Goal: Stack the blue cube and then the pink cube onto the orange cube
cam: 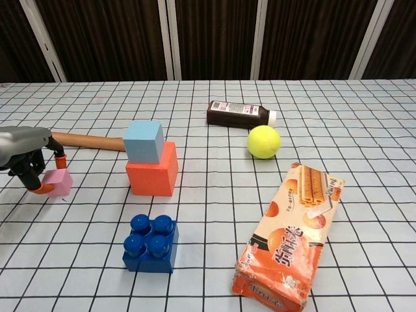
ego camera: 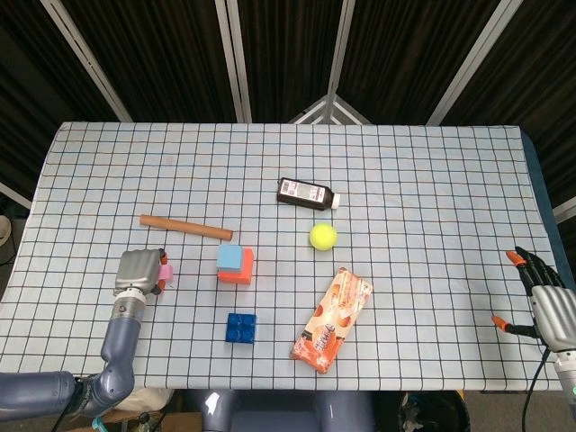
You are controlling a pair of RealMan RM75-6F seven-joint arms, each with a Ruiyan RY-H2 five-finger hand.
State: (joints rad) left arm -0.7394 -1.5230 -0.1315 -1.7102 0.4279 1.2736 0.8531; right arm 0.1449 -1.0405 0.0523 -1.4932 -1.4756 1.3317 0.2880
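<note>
Head view: blue cube (ego camera: pixel 232 257) already sits on orange cube (ego camera: pixel 239 269), mid-table. Left hand (ego camera: pixel 140 272) at left side w/ pink cube (ego camera: pixel 166 271) at its fingertips; contact hard to read from here. Right hand (ego camera: pixel 543 298) at far right edge, fingers spread, holding nothing. Brown rod (ego camera: pixel 185 227), dark bottle (ego camera: pixel 309 193), tennis ball (ego camera: pixel 323 236), snack pack (ego camera: pixel 333 320), blue brick (ego camera: pixel 241 328) scattered around.

Chest view: left hand (cam: pixel 29 158) fingers close on pink cube (cam: pixel 58 182), cube resting on table (cam: pixel 364 117), left of the stack & apart from it. Right hand out of frame.
</note>
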